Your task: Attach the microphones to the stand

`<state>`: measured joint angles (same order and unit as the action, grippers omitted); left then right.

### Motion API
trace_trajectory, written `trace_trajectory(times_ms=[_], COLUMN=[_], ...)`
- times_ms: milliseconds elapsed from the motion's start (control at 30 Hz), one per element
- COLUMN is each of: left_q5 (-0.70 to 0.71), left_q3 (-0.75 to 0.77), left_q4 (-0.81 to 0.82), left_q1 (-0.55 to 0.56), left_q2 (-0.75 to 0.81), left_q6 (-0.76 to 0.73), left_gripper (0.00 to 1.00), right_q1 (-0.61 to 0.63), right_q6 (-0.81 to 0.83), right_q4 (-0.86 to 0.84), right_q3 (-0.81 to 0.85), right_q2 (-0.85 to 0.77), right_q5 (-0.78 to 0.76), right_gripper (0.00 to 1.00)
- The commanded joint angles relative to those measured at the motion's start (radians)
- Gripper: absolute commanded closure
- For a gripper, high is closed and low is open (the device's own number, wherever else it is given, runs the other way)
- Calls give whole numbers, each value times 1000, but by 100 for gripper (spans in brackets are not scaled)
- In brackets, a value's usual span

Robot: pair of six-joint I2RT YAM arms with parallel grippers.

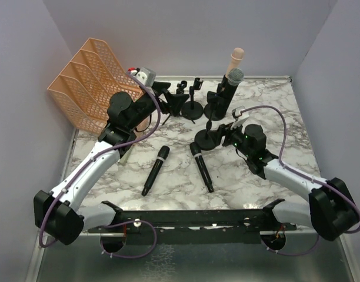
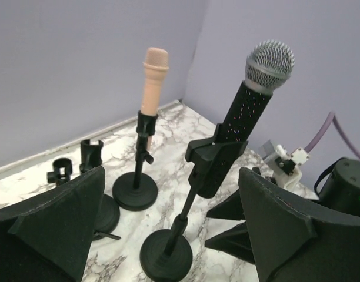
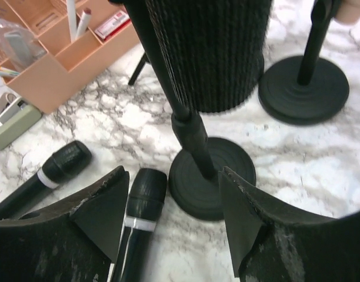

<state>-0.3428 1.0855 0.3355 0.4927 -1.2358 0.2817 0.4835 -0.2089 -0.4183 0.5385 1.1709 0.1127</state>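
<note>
The pale pink microphone (image 1: 237, 57) (image 2: 153, 82) stands clipped upright in a black stand at the back. The black microphone with the silver mesh head (image 1: 234, 77) (image 2: 259, 76) sits tilted in a second stand (image 2: 166, 254) (image 3: 210, 183). Two all-black microphones (image 1: 155, 170) (image 1: 202, 167) lie flat on the marble; both show in the right wrist view (image 3: 140, 218) (image 3: 47, 179). My left gripper (image 1: 171, 101) (image 2: 171, 194) is open and empty, facing the mesh-head stand. My right gripper (image 1: 219, 128) (image 3: 173, 176) is open and empty, its fingers pointing toward that stand's pole.
Two empty stands with clips (image 1: 192, 107) (image 2: 92, 153) (image 2: 59, 170) stand at the back left of the pink one. An orange mesh file rack (image 1: 92, 76) fills the back left corner. An orange desk organiser (image 3: 80, 41) and a grey-green stapler (image 3: 9, 123) show in the right wrist view.
</note>
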Motion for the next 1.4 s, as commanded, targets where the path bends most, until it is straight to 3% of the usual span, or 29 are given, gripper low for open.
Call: trace_trajectory(times_ms=[0, 300, 467, 667, 867, 1167, 1367], left_q5=[148, 128, -57, -70, -109, -99, -94], left_q3=[-20, -104, -161, -232, -231, -225, -223], left_q4=[-112, -195, -177, -153, -151, -172, -180], left_q1=[-3, -3, -4, -3, -3, -3, -3], left_q2=[101, 167, 157, 184, 161, 126, 124], left_q6=[40, 72, 70, 65, 34, 30, 27], left_gripper=[6, 6, 7, 8, 14, 25, 27], right_q1=[7, 12, 12, 12, 15, 15, 14], right_q6=[68, 120, 157, 169, 199, 258, 354], right_q4=[-314, -498, -517, -588, -733, -784, -816], right_q3=[-14, 5, 29, 15, -22, -48, -31], right_q2=[112, 304, 378, 428, 473, 447, 441], right_q5=[26, -32, -13, -26, -62, -291, -444], right_gripper=[35, 40, 53, 57, 67, 82, 86])
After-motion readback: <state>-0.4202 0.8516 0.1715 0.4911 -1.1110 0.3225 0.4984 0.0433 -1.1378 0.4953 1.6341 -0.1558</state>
